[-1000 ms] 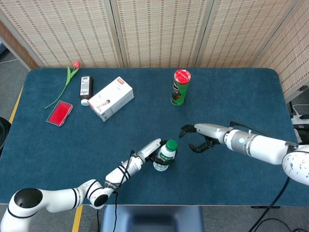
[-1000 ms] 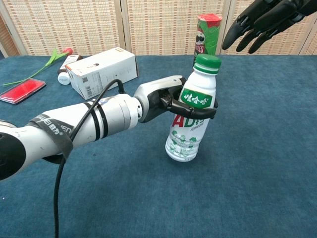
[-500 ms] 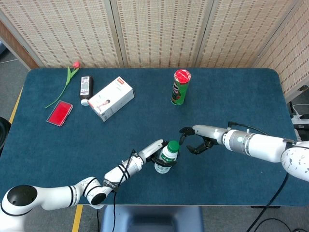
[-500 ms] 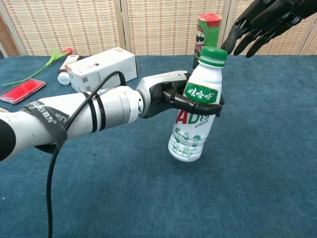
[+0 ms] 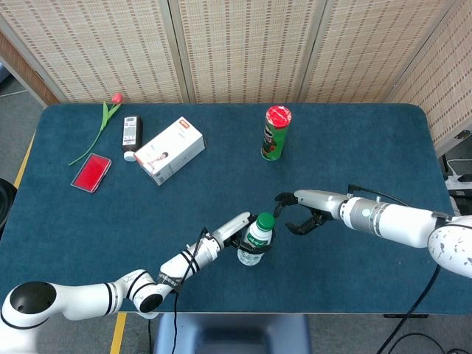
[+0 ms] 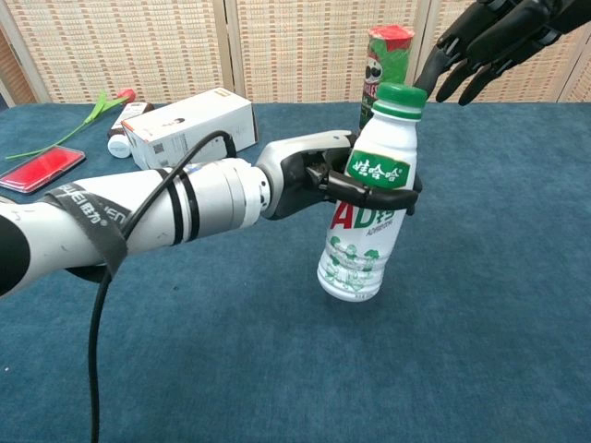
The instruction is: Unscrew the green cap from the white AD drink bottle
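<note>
Left hand (image 6: 319,180) wraps the white AD bottle (image 6: 365,217) mid-body, tilted and held off the table (image 6: 480,351), steadying it for uncapping. Right hand (image 5: 301,214), fingers spread and empty, sits just beside the green cap (image 6: 401,100), not touching.

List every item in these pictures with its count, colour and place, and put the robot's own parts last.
AD drink bottle: one, white with green print, near front edge, held tilted.
Green cap: one, green, on the bottle's neck.
Chips can: one, green with red lid, upright at far centre.
Box: one, white, far left of centre.
Small dark bottle: one, black with white cap, lying left of the box.
Flower: one, pink bloom on green stem, far left corner.
Flat red item: one, red, left side near the flower stem.
Table: one, dark blue cloth.
Left hand: grips the bottle's upper body.
Right hand: fingers spread, just right of the cap, holding nothing.
</note>
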Controlling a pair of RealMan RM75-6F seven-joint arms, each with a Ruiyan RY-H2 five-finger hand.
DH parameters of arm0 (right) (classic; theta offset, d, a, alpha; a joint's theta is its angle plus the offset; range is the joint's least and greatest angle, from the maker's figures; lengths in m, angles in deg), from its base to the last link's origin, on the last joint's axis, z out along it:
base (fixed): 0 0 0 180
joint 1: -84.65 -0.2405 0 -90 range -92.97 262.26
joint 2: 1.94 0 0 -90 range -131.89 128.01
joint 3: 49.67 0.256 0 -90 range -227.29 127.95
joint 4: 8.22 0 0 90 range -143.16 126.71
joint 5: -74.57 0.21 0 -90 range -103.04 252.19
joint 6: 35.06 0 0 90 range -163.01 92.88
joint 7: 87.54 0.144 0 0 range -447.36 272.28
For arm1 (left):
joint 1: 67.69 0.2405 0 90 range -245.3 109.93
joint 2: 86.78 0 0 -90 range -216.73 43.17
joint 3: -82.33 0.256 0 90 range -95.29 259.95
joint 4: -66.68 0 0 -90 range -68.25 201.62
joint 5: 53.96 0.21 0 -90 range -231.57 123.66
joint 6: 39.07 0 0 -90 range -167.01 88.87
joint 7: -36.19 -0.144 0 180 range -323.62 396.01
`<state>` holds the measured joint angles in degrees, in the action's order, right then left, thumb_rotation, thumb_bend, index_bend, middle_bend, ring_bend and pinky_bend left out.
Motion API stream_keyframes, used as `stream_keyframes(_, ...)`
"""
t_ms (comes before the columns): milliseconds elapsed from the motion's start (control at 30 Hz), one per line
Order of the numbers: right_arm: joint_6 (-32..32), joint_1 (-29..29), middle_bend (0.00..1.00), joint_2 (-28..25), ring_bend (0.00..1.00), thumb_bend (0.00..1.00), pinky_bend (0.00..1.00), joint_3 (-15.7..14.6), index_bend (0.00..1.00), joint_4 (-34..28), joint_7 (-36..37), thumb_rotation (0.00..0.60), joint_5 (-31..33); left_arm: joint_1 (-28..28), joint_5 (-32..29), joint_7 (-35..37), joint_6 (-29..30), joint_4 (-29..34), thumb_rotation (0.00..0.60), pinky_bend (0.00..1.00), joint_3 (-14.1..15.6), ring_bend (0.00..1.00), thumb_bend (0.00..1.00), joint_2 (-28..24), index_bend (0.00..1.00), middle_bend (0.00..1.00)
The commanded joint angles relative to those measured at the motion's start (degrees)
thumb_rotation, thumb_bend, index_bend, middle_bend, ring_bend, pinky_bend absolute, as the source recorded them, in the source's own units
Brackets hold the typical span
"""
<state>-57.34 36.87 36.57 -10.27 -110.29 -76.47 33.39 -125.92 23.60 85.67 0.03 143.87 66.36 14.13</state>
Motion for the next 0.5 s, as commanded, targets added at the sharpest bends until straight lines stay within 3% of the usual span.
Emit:
stream_keyframes(33, 1.47, -0.34, 0.00, 0.56, 0.00, 0.47, 0.00, -0.60, 0.23, -0.29, 0.29, 0.423, -0.55, -0.16, 0.17, -0.16, -0.05, -0.06, 0.600, 0.72, 0.17, 0.56, 0.84, 0.36, 0.74, 0.88)
stream_keyframes(500, -1.37, 0.27, 0.00, 2.39, 0.00, 0.46, 0.00, 1.80, 0.19, 0.24, -0.36, 0.424, 1.85, -0.84, 0.43, -0.32, -0.22, -1.12, 0.600, 0.72, -0.01, 0.56, 0.84, 0.86, 0.74, 0.88)
